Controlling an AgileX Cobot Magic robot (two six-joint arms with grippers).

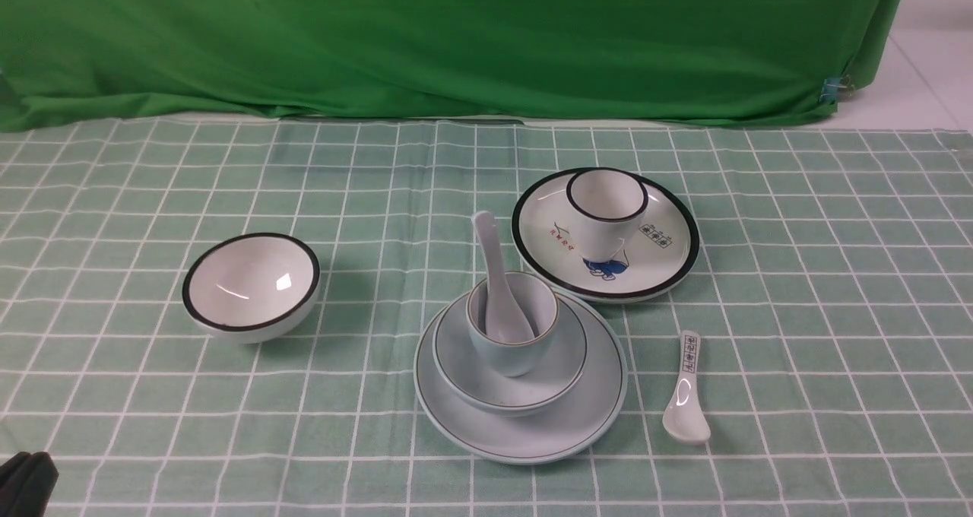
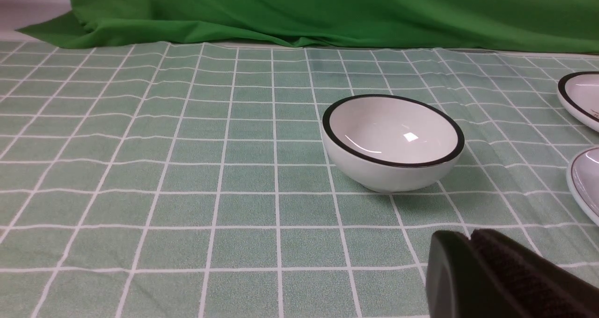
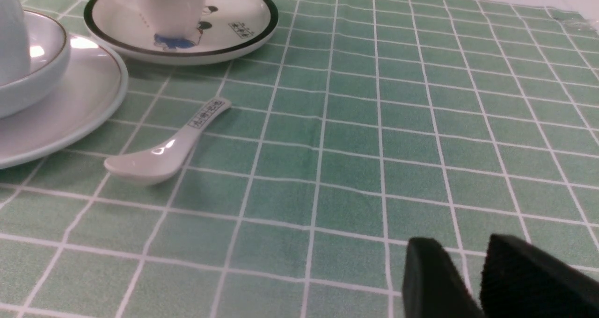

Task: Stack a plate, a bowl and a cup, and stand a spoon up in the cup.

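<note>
The pale-blue plate lies at the front middle of the table with the pale-blue bowl on it. The pale-blue cup stands in the bowl. The plain white spoon stands in the cup, handle up and leaning back-left. My left gripper is shut and empty, low at the table's front left corner, far from the stack. My right gripper is out of the front view. It hovers over bare cloth to the right of the plate, jaws apart with nothing between them.
A white black-rimmed bowl sits at the left. Behind the stack to the right, a printed white plate carries a white black-rimmed cup. A short printed spoon lies right of the stack. A green cloth hangs at the back.
</note>
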